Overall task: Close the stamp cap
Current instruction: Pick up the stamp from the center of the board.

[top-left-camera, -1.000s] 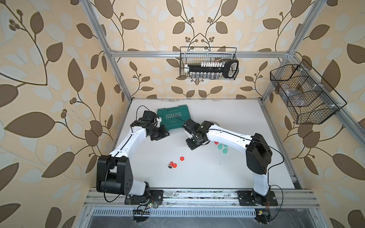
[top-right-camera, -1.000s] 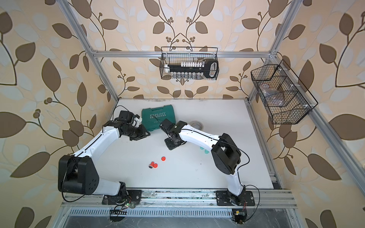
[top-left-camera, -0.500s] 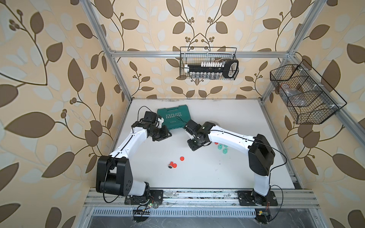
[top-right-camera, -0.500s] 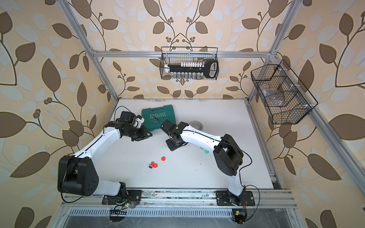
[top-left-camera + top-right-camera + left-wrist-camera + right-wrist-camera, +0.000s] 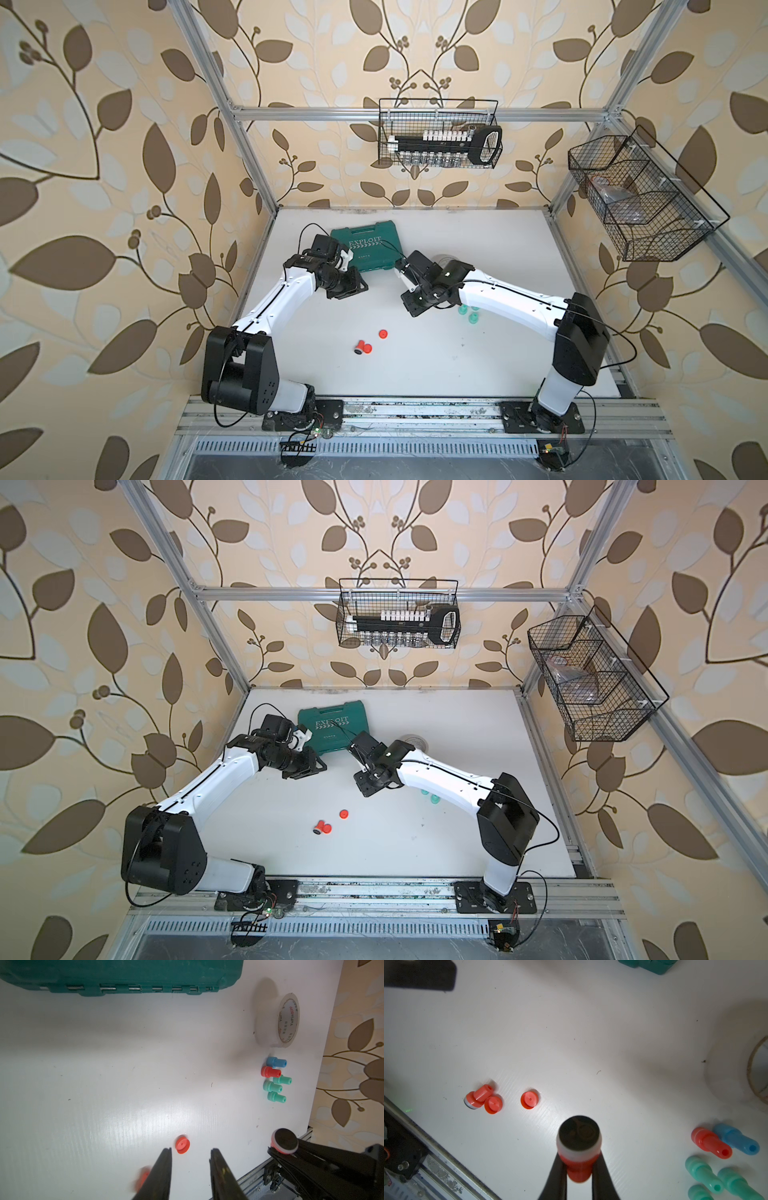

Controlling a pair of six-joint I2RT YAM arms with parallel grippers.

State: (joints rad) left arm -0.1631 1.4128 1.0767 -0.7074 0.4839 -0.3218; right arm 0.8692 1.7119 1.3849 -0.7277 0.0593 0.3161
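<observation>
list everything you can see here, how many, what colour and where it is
tool case: 1, dark green, back of table
tape roll: 1, clear, near the case
capped stamps: 5, one blue, one red, three teal, clustered near the tape
uncapped stamp: 1, red, lying near the table front
loose caps: 2, red, one beside the uncapped stamp, one apart
held stamp: 1, red, black face, uncapped, in right tool
wire baskets: 2, black, back wall and right wall
table: 1, white
left tool: 1, black, open, empty
right tool: 1, black, shut on held stamp
</observation>
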